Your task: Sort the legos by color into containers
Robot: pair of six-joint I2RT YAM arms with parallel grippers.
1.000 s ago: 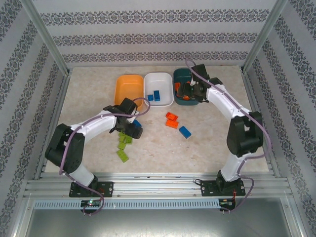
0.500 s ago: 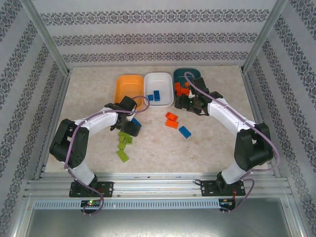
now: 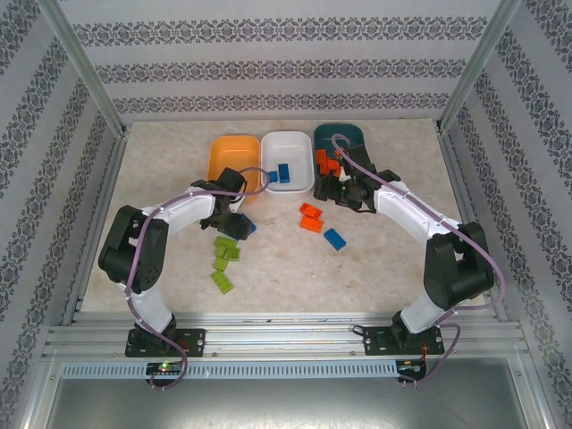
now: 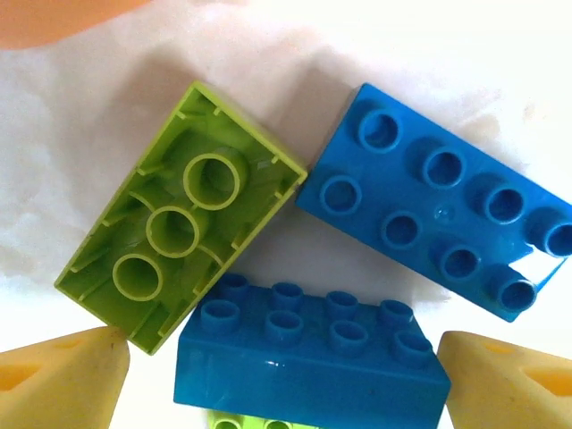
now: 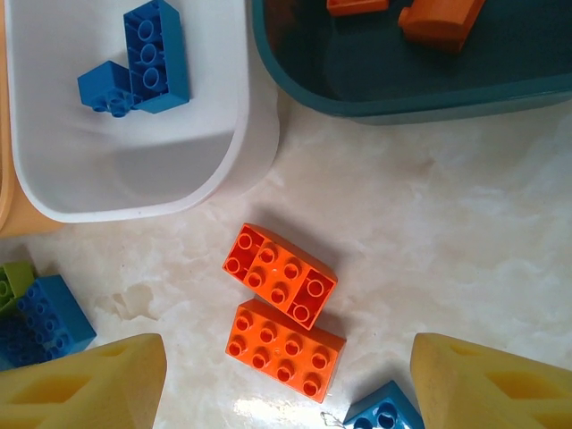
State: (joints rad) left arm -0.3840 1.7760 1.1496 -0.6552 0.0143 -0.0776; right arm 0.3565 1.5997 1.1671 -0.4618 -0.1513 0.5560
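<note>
Marble tabletop (image 3: 375, 268), left gripper (image 4: 284, 382) spread, blue brick (image 4: 308, 357) lengthwise between fingertips (image 4: 63, 380), right gripper (image 5: 288, 382) released.

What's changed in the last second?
The right end effector drew back from the dark teal plastic tub to above two loose orange studded bricks. The left end effector edged up-table over the blue studded bricks. Both open, empty. Everything else stayed put.
</note>
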